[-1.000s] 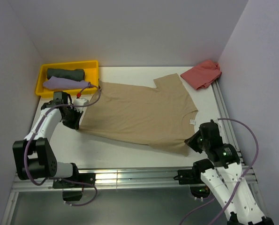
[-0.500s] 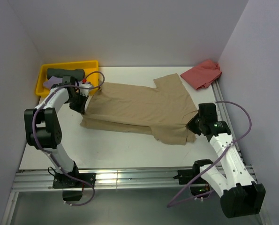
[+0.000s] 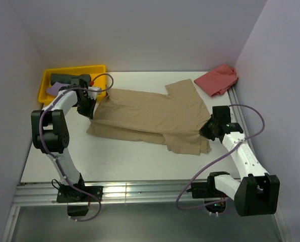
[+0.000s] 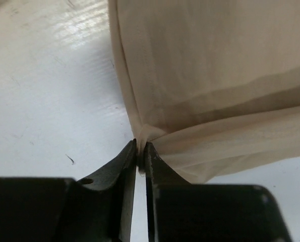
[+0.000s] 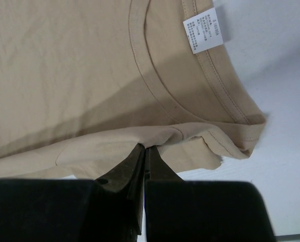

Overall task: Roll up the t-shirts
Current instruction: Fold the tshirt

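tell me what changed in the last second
Both arms swung away from their bases. The left gripper and right gripper, each shut on the tan shirt's near edge, carried that edge toward the far side. The shirt's near part now lies doubled over the rest. The pink shirt and the bin stayed put.
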You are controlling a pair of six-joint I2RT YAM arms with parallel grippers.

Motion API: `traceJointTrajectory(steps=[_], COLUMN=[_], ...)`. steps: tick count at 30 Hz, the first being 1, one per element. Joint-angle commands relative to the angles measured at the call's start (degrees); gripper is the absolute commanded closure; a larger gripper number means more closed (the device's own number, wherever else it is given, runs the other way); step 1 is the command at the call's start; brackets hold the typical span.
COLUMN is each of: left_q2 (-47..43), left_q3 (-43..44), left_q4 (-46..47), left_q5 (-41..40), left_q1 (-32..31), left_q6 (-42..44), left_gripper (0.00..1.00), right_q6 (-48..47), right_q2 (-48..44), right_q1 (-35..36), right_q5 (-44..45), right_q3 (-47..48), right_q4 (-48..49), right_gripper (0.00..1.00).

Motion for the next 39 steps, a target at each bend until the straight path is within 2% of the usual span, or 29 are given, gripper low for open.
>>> traceJointTrajectory(steps=[1,4,5,13,14,21,23,25,29,32,39], left_q2=[0.47,0.82,0.91,-0.40,-0.93,-4.35,-5.06,-5.85,-7.52,-8.14,-12.62], left_q3=[2.70,3.40,3.66,3.40,3.23,1.82,1.64,1.82,2.08,2.08,-0.64], left_q4=[2.46,3.25,3.34,5.88,6.06,8.43,9.14,9.40,10.89,11.07,10.37], left_q5=[-2.39,-3.53,-3.27,-4.76,-4.59,-4.94,-4.24,-4.24,-4.76,-4.77,-2.83], left_q1=[-0.05,0.04,-0.05,0.04,-0.05,-0.05,0.03,0.03,-0.05,0.04,0.12], left_q6=[-2.21,-3.35,-3.44,-4.50,-4.50,-4.23,-4.23,-4.67,-5.20,-5.99,-6.34], left_gripper=[0.82,0.75,0.67,0.46,0.41,0.24,0.20,0.18,0.14,0.14,0.16], right_q6=[-1.61,-1.87,-1.96,-2.23,-2.14,-1.96,-1.70,-1.44,-1.26,-1.17,2.42], right_q2=[1.64,3.66,4.28,9.20,9.90,11.49,11.32,10.62,7.81,5.70,-8.80], right_q1=[-0.53,-0.53,-1.23,-2.55,-2.64,-2.99,-2.99,-2.99,-2.99,-2.82,-1.50], right_q5=[0.66,0.66,0.75,2.94,3.04,4.00,4.35,4.53,4.71,3.92,2.06], right_q3=[-0.99,-1.44,-1.44,-1.35,-1.35,-1.17,-1.61,-1.70,-2.14,-3.71,-11.97], right_q4=[3.85,5.26,5.70,7.72,7.99,8.78,8.95,8.61,7.46,6.41,1.94], right_gripper=[1.00,1.00,1.00,0.98,0.97,0.70,0.65,0.59,0.55,0.54,0.54])
